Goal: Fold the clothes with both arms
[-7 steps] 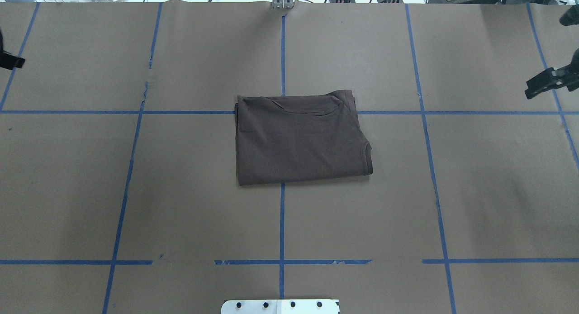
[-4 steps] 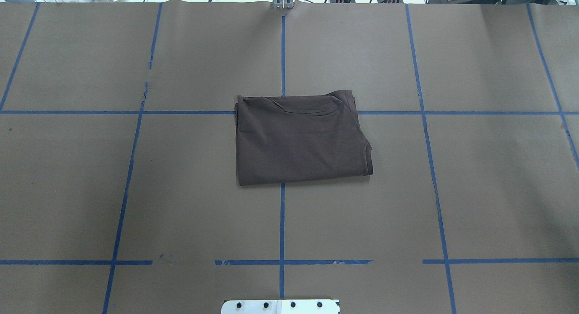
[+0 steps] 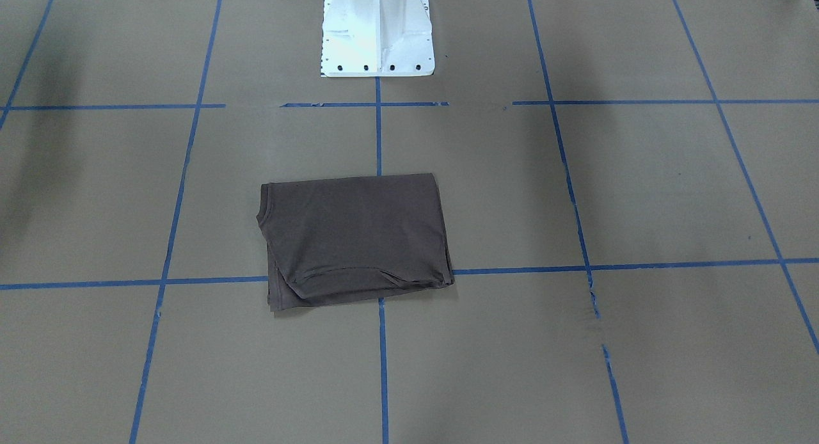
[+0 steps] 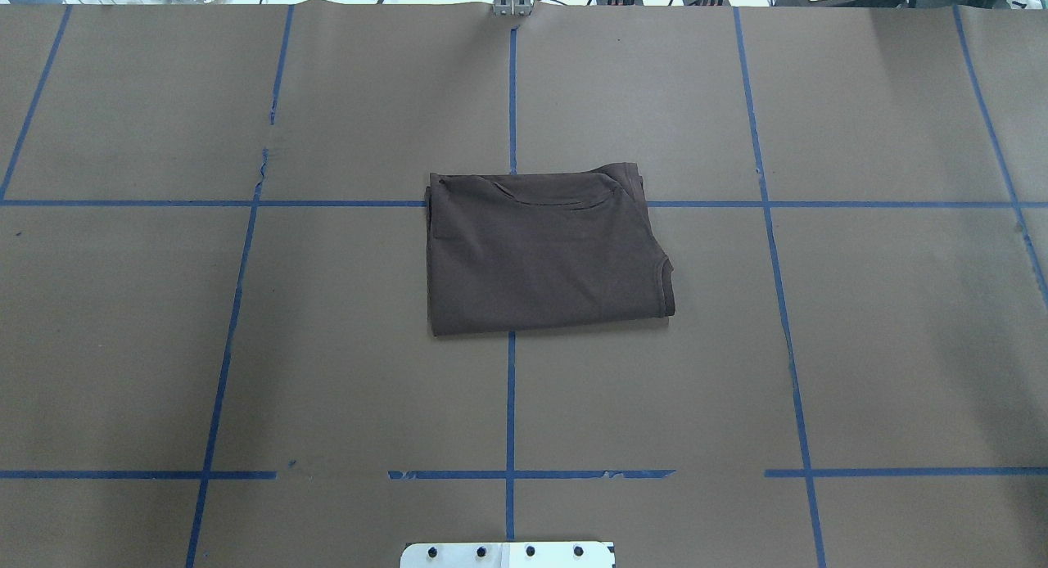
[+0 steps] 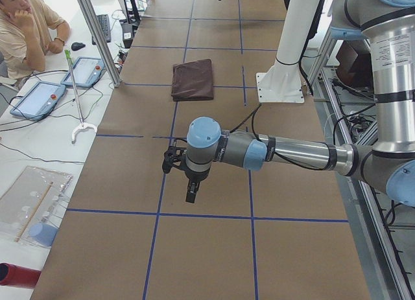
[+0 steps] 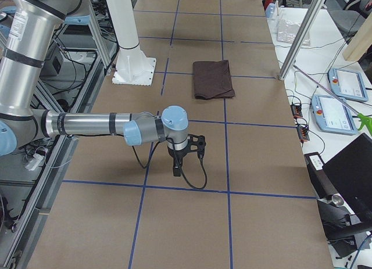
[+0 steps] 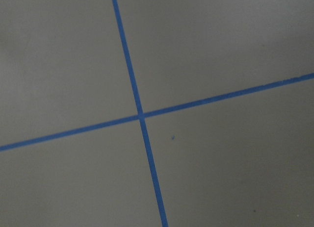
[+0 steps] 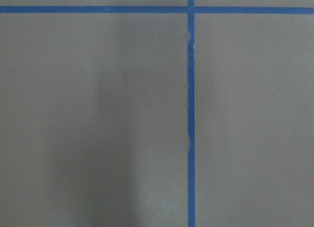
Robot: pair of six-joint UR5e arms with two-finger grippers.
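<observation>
The dark brown T-shirt (image 4: 544, 253) lies folded into a flat rectangle at the middle of the table, also in the front-facing view (image 3: 355, 239). Its collar and lettering are hidden. Both grippers are outside the overhead and front-facing views. The left gripper (image 5: 190, 195) hangs over bare paper far from the shirt (image 5: 192, 80) at the table's left end. The right gripper (image 6: 177, 167) hangs over bare paper at the right end, far from the shirt (image 6: 213, 78). Both are open. Both wrist views show only brown paper and blue tape.
The table is covered in brown paper with a blue tape grid (image 4: 511, 404). The white pedestal base (image 3: 377, 31) stands at the robot's edge. A seated person (image 5: 26, 31), tablets (image 5: 39, 98) and a metal post (image 5: 97, 34) are beyond the far side.
A second ago the black gripper tips showed at the left and right edges of the overhead view; they have since moved outward, out of it. The shirt has not moved.
</observation>
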